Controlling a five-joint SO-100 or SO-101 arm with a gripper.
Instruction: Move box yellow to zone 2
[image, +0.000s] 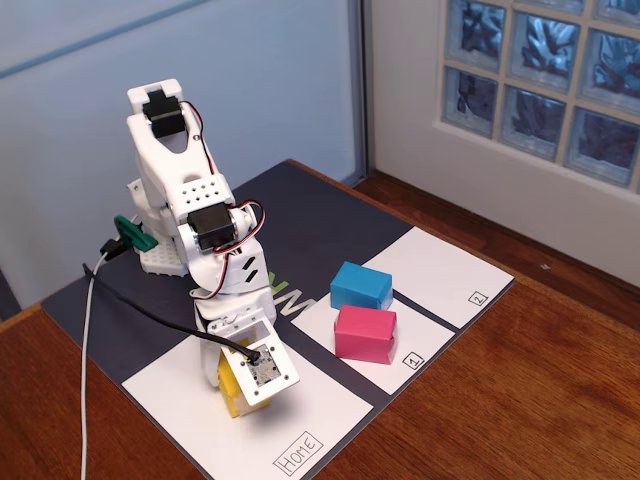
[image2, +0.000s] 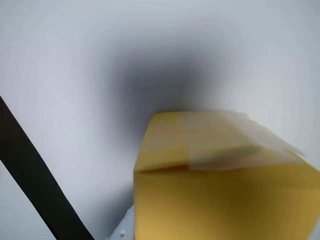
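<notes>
The yellow box (image: 231, 392) sits at the Home sheet (image: 175, 400), under my gripper (image: 238, 396), which stands straight down over it with the jaws at its sides. In the wrist view the yellow box (image2: 225, 190) fills the lower right, blurred and very close, with a white finger (image2: 126, 231) against its left side. The gripper looks shut on it. I cannot tell whether the box is off the paper. Zone 2 (image: 440, 268), the white sheet with the boxed "2", lies at the right and has nothing on it.
A blue block (image: 361, 286) and a pink block (image: 364, 334) sit on the sheet marked "1" (image: 318, 322), between Home and zone 2. All sheets lie on a dark mat (image: 310, 215) on a wooden table. A dark band (image2: 35, 185) crosses the wrist view.
</notes>
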